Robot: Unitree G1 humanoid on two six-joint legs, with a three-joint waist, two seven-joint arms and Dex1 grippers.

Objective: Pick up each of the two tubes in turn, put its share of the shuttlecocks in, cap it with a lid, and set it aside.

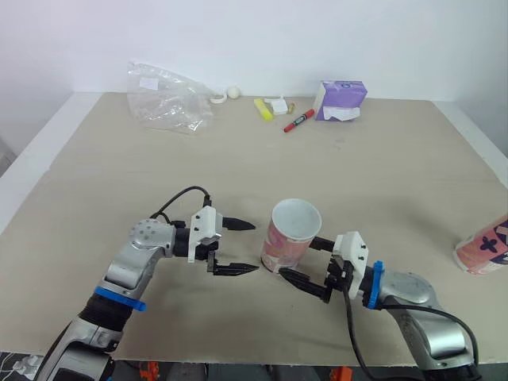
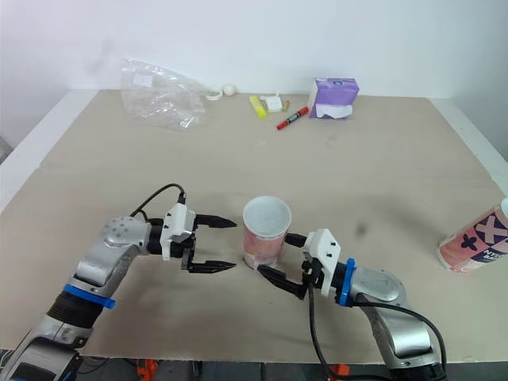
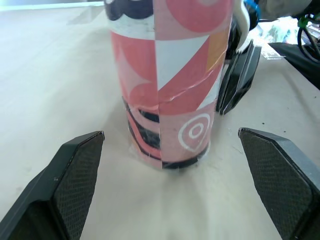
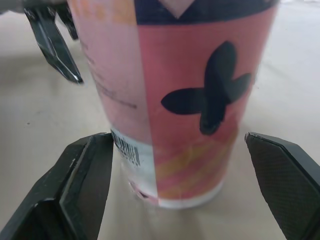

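- A printed tube (image 1: 290, 240) stands upright near the front middle of the table (image 1: 381, 175). Its round mouth is open and its inside is plain white.
- Its glossy wrap carries pink, red and white geometric patches, a dark butterfly and a small barcode near the base.
- The left gripper (image 1: 255, 248) reaches in level from the robot's left with the forearm low over the table. Its two tapered black fingers are spread wide, their tips just short of the tube's side and not touching it.
- The inner pads (image 3: 75, 175) of those fingers have a fine cross-hatched grip texture.
- The right gripper (image 1: 297, 257) comes in low from the robot's right, fingers also spread wide, with the tube's base between them. I cannot tell whether either finger touches the wrap.
- A second tube (image 2: 476, 242), pink with dark cross-like marks, stands at the table's right edge, well apart.
- Along the far edge sit a crumpled clear plastic bag (image 1: 167, 99), a yellow highlighter (image 1: 263, 109), a red marker (image 1: 299, 121) and a purple tissue pack (image 1: 341, 99).
- The tabletop is a smooth, pale beige board.
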